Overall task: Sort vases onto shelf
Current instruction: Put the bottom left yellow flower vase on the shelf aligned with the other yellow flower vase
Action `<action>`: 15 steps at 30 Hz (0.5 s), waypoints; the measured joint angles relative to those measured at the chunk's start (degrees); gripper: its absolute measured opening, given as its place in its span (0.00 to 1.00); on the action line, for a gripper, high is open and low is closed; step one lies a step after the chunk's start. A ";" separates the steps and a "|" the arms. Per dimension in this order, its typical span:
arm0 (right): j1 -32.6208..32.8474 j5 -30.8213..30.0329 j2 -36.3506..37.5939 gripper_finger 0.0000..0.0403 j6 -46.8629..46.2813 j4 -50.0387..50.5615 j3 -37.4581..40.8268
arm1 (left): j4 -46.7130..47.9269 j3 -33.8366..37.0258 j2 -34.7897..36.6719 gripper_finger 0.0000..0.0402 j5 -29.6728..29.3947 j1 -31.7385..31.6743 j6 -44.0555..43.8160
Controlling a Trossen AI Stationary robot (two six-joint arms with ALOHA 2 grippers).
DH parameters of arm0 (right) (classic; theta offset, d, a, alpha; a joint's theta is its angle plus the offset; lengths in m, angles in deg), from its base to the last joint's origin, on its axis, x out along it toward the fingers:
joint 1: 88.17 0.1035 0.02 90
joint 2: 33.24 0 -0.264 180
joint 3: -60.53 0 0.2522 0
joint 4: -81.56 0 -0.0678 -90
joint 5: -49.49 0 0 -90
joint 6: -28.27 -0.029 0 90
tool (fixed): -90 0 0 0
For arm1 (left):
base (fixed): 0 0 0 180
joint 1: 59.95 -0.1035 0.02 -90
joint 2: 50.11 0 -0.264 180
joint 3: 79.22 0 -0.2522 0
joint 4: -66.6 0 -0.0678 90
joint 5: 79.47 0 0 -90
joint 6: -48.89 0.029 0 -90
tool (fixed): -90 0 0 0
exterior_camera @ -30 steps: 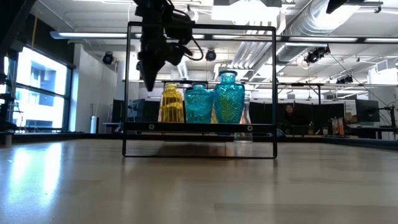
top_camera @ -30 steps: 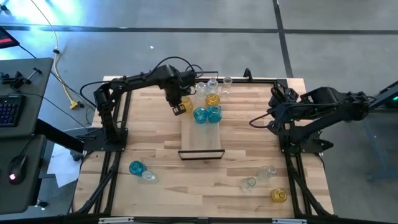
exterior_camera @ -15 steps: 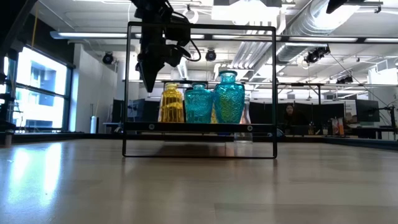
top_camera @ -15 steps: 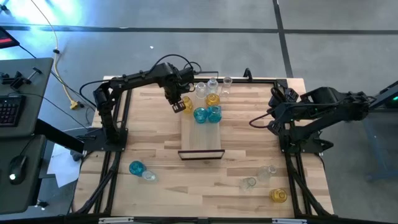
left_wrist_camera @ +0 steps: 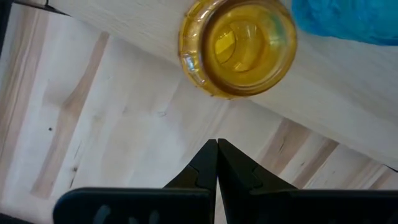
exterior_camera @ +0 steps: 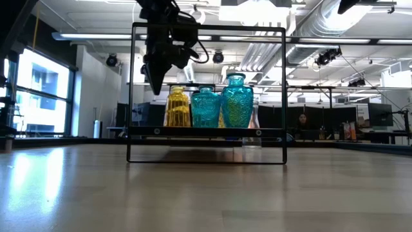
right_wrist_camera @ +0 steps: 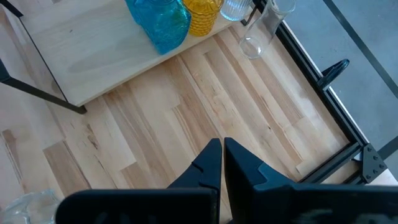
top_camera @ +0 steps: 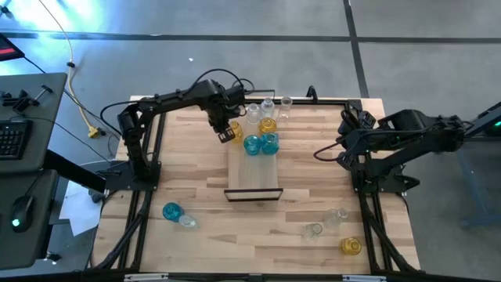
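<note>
The shelf is a light board with black end frames in the middle of the table. On its far part stand a yellow vase, two teal vases, another yellow vase and clear ones. All are upright on their bases. My left gripper is shut and points down. It hangs just left of the yellow vase, about level with its neck, and holds nothing. My right gripper is shut and empty, raised at the table's right side.
Loose vases lie on the table near the front: a teal one and a clear one at the left, two clear ones and a yellow one at the right. The near half of the shelf is bare.
</note>
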 joint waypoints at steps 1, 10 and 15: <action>0.00 0.00 0.00 0.00 0.00 0.00 0.00 | -0.21 0.00 0.00 0.00 0.06 0.04 0.00; 0.00 0.00 0.00 0.00 0.28 0.00 0.00 | -3.35 -0.01 -0.06 0.00 1.49 0.56 -0.63; 0.00 0.00 -0.02 0.00 0.48 0.00 0.00 | -4.42 -0.02 -0.31 0.00 1.57 1.20 -0.61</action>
